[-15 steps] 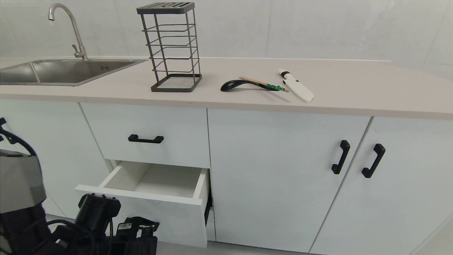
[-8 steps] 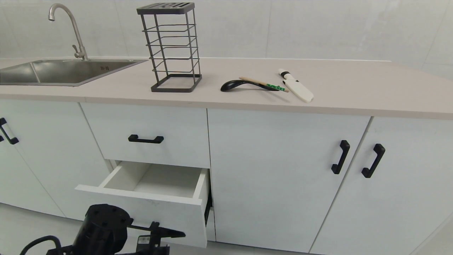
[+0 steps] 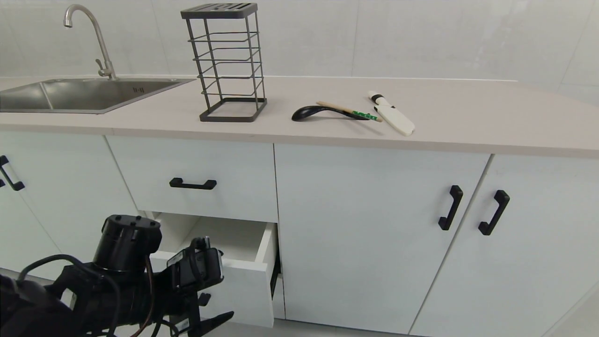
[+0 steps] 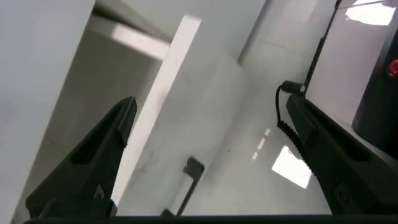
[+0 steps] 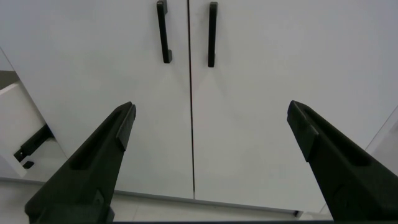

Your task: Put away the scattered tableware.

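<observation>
On the surface (image 3: 468, 121), find the black spoon (image 3: 323, 112) lying left-right, bowl toward the rack (image 3: 219, 10); left hand (image 4: 205, 96), right hand (image 5: 210, 109) spread open.

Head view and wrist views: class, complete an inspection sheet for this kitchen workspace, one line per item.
Surface: countertop, beige, carrying everything listed below.
Job's things: black spoon, wooden chopsticks by its handle, white utensil beside them; lower drawer open.
Clutter: wire rack upright on the countertop.
Grippers: left gripper open, near the drawer front; right gripper open, facing cabinet doors.
Cables: black cable by the left arm.
Surroundings: sink and faucet at left; tiled wall behind.
</observation>
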Available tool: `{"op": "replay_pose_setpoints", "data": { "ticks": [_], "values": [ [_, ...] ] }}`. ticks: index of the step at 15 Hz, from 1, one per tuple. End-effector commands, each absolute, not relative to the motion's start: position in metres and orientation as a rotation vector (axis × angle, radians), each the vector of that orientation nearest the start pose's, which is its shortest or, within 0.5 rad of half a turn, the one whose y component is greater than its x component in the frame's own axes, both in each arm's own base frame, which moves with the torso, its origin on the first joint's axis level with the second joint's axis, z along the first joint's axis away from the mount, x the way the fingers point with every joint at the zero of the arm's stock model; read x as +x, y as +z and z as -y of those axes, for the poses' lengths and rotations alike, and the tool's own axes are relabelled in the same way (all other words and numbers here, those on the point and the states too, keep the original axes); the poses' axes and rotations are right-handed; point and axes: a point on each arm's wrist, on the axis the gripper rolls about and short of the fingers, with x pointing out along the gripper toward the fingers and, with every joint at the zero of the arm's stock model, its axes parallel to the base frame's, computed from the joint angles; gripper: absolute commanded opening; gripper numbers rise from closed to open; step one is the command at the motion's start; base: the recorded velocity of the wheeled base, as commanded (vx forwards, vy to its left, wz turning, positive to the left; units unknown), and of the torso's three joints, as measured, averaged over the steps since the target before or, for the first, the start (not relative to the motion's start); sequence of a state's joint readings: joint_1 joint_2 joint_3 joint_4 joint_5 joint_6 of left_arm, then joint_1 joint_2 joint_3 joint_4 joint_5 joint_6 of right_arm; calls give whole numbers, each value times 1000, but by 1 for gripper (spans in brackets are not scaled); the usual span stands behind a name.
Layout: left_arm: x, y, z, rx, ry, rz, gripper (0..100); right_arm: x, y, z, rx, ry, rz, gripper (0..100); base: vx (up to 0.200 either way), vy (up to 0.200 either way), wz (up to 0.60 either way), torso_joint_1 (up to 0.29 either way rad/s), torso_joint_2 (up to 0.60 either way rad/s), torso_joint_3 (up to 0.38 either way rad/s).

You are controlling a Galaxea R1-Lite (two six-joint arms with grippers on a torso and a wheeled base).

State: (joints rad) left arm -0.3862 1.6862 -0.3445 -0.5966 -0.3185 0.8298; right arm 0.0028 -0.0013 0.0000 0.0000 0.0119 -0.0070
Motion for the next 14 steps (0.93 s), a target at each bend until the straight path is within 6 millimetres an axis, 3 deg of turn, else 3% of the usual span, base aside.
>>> {"op": "replay_pose_setpoints", "data": {
  "ticks": [1, 3, 8, 14],
  "values": [
    [230, 72, 86, 767, -894, -458, 100, -23, 75, 0, -8, 15, 0, 100, 0, 0, 0, 0, 0, 0],
    [250, 67, 89, 763, -883, -464, 100, -23, 75, 0, -8, 15, 0, 100, 0, 0, 0, 0, 0, 0],
    [263, 36, 87, 756, -909, -569, 100, -23, 75, 0, -8, 15, 0, 100, 0, 0, 0, 0, 0, 0],
    [256, 25, 90, 791, -1030, -597, 100, -23, 75, 0, -6, 15, 0, 100, 0, 0, 0, 0, 0, 0]
  ]
}}
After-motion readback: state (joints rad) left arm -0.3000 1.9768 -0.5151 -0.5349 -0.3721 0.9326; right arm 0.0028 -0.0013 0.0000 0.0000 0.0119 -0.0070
